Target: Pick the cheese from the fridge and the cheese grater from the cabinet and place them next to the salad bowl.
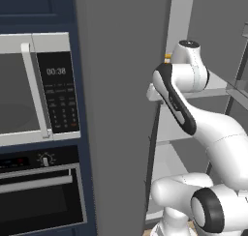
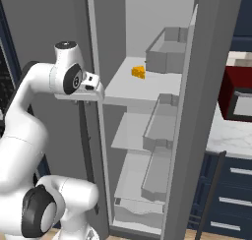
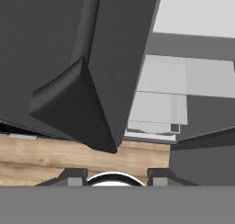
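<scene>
Cheese (image 2: 138,72): small orange-yellow wedge, lying on the upper pale shelf (image 2: 129,84) of the fridge (image 2: 147,47), near the shelf's middle, left of a grey door bin (image 2: 166,56). Seen too as a sliver of orange past the arm's upper joint in the left base view (image 1: 167,56). Untouched, free on all sides.

Handling, by judgement: light, firm but not hard, slightly waxy, likely to slide on the smooth shelf if nudged. Sloped faces poor for pinching; best taken across the two flat parallel sides, low and near the thick end, with moderate squeeze so as not to dent or squirt it out.

Gripper (image 3: 114,176): two small dark finger tips at the bottom of the hand view, set apart with a gap between them, nothing held. Pointed down past the dark fridge door edge (image 3: 78,76) toward the wooden floor (image 3: 55,154) and the lower shelves.

Arm: rising from the base, elbow bent high, forearm reaching to the fridge opening; wrist (image 2: 74,79) level with the cheese shelf, just at its front left corner. Hand turned downward, not yet toward the wedge. Well short of the cheese; reach inward along the shelf required, by estimate.

Fridge door open, shelves otherwise bare in these views.
</scene>
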You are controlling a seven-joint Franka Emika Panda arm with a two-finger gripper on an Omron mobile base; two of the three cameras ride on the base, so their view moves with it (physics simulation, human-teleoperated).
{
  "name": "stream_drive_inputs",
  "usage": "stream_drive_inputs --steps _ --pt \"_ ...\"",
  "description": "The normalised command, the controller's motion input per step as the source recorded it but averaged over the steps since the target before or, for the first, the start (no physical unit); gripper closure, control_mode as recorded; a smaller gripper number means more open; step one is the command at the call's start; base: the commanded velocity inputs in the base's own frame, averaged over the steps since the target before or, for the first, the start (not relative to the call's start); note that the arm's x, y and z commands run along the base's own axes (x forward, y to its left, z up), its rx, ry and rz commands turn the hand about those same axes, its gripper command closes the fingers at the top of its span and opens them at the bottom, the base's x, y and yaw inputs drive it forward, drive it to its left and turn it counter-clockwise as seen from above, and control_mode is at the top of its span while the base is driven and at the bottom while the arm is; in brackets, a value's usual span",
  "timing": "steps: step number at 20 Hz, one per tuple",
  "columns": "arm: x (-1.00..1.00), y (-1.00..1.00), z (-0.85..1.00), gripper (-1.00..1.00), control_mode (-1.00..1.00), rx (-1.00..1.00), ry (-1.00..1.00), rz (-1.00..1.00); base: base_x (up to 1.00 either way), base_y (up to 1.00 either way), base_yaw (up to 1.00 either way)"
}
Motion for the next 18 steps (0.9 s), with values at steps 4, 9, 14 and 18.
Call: stream_drive_inputs --steps 4,9,14,18 --pt "-0.08 -0.03 -0.01 -1.00 -1.00 0.00 0.00 0.00 0.00 0.00 0.00" --pt "-0.13 -0.34 0.10 -1.00 -1.00 0.02 -0.18 0.10 0.00 0.00 0.00" --pt "-0.02 -0.37 0.22 -1.00 -1.00 0.00 -0.14 0.14 0.00 0.00 0.00" --pt "0.01 -0.44 0.19 -1.00 -1.00 0.00 -0.09 0.17 0.00 0.00 0.00"
